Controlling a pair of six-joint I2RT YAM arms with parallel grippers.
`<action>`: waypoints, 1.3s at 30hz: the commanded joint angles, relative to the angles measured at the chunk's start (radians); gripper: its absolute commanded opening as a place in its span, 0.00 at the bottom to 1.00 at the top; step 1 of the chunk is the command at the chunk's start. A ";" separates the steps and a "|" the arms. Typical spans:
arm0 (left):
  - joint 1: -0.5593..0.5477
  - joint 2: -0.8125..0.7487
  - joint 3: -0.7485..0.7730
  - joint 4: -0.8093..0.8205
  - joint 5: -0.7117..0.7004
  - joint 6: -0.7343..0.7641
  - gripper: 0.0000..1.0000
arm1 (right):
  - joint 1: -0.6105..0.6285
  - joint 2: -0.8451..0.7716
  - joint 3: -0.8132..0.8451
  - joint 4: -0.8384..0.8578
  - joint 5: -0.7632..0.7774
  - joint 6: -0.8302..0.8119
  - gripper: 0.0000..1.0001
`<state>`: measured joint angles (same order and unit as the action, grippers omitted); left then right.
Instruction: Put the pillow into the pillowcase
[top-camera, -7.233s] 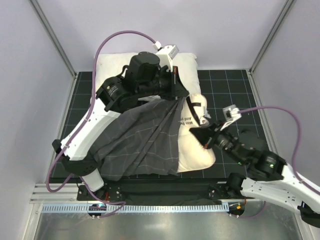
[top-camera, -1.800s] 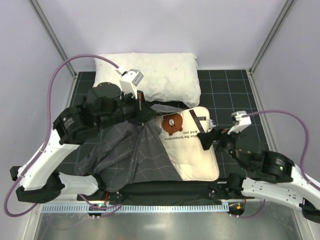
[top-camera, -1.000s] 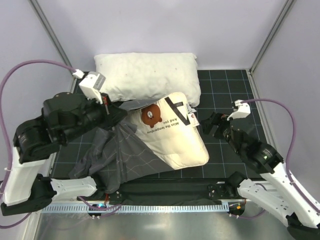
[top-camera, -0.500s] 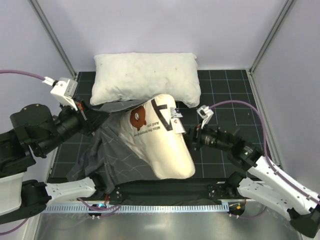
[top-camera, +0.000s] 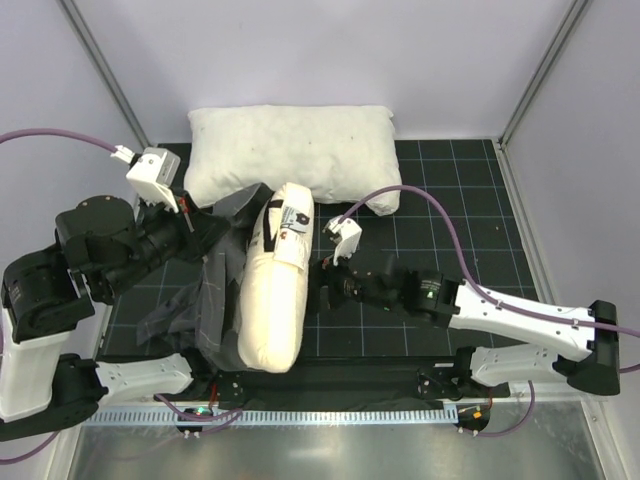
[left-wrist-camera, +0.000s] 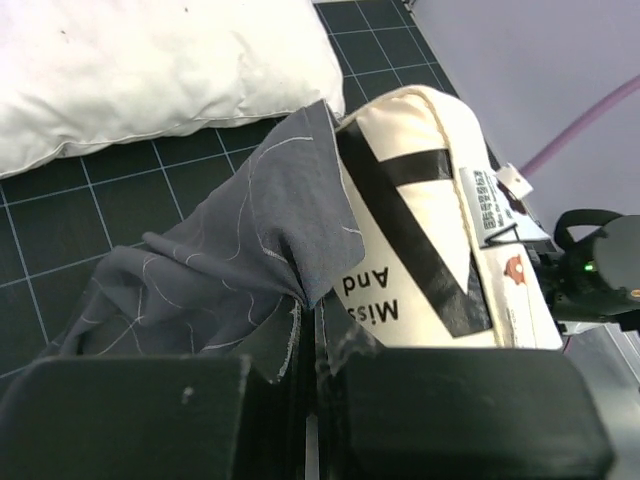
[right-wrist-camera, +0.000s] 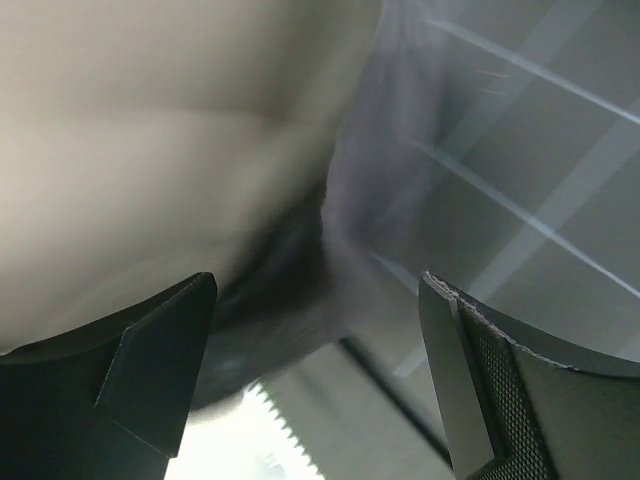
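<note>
Near the counter's (top-camera: 440, 190) middle, the bear-print pillow (top-camera: 278, 290) is stood on one long edge, its far corner overlapped by the grey pillowcase (top-camera: 215, 290). A pillowcase fold is pinched tight by the left fingers (left-wrist-camera: 150, 410); the right fingers (right-wrist-camera: 520, 400) are spread wide just beside the pillow.

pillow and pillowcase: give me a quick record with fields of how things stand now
pillow: cream, up on its long edge, mostly outside the case
pillowcase: dark grey, bunched at the pillow's left, an edge lapping over its far end
left pincer: shut on the pillowcase edge
right pincer: open, at the pillow's right side
white pillow: lying flat at the back, behind both
</note>
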<state>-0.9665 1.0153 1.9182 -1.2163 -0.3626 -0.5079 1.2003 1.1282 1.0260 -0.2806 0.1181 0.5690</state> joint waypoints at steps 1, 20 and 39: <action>0.002 -0.029 0.019 0.110 -0.021 0.005 0.00 | 0.005 0.004 0.034 -0.118 0.328 0.089 0.88; 0.000 -0.063 0.028 0.092 -0.038 0.009 0.00 | -0.045 0.102 0.017 0.013 0.224 0.075 0.61; 0.002 0.023 -0.016 0.211 -0.042 -0.041 0.00 | -0.048 -0.053 0.522 -0.244 0.224 -0.004 0.04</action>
<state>-0.9665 1.0012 1.8847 -1.1786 -0.3931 -0.5205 1.1534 1.1946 1.3125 -0.4992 0.2729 0.6106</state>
